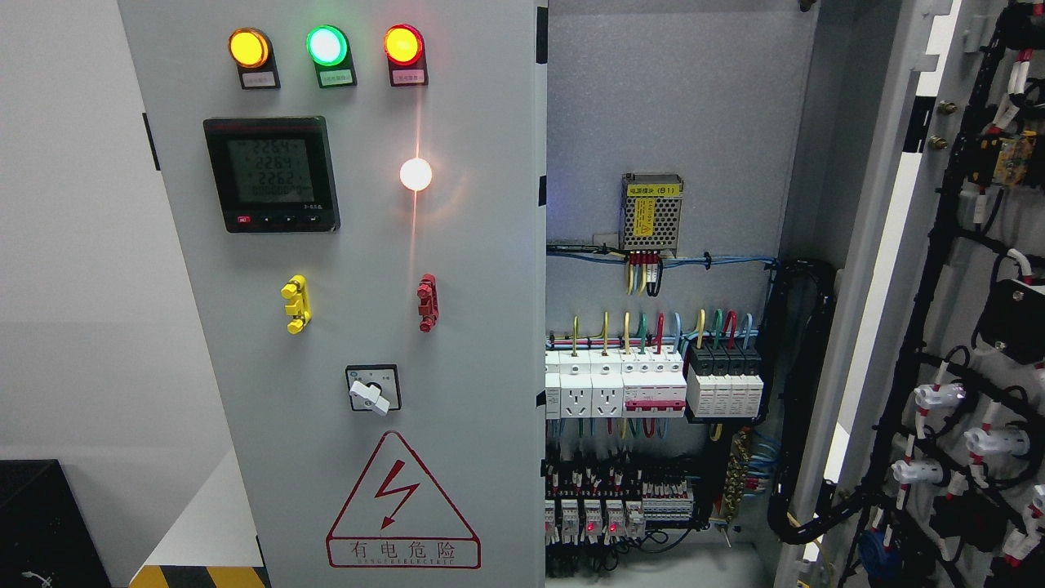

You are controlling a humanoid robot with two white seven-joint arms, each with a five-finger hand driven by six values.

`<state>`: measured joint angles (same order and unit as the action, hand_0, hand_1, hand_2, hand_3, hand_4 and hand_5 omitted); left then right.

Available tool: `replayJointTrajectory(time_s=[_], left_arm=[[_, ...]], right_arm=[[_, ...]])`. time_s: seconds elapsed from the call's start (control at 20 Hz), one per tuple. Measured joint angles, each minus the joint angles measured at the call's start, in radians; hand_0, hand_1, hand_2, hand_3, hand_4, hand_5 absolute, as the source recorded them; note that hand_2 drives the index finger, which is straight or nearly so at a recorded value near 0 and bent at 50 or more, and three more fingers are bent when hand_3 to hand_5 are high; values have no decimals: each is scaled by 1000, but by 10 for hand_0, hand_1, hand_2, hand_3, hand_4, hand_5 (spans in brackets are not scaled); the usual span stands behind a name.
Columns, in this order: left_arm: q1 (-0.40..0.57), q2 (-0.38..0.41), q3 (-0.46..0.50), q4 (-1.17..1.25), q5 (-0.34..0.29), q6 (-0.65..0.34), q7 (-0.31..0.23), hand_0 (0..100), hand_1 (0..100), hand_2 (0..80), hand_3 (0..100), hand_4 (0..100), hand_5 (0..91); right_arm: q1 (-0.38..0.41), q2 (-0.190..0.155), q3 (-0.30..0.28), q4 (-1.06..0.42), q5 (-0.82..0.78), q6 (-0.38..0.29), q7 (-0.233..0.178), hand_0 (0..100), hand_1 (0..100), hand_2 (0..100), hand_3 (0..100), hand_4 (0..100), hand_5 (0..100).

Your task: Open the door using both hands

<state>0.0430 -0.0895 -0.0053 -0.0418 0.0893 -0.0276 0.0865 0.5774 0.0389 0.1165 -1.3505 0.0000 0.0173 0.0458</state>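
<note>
No robot hand in frame; fingers' state cannot be told. Left door [359,327] closed, lamps lit, meter [271,173] on. Right door [963,327] swung wide open at right, cabinet interior [661,384] wiring exposed.

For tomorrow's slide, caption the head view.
Electrical cabinet: left door closed, right door swung open, exposing breakers and wiring; no hands visible.

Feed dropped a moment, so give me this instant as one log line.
right door: open, wiring showing | left door: shut | cabinet interior: exposed | lamps: lit | hands: not in view
</note>
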Motion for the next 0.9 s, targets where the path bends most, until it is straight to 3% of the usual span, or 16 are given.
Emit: replayJointTrajectory(time_s=[0.35,0.9], left_arm=[[-2,-4,2,-1,0,0,0,0,0,0,0,0,0],[-3,-7,4,-1,0,0,0,0,0,0,0,0,0]], right_arm=[[28,-18,27,-248,0,-187,-4,191,0,0,0,0,0],[-9,-48,50,-521,-26,-229,-7,191,0,0,0,0,0]])
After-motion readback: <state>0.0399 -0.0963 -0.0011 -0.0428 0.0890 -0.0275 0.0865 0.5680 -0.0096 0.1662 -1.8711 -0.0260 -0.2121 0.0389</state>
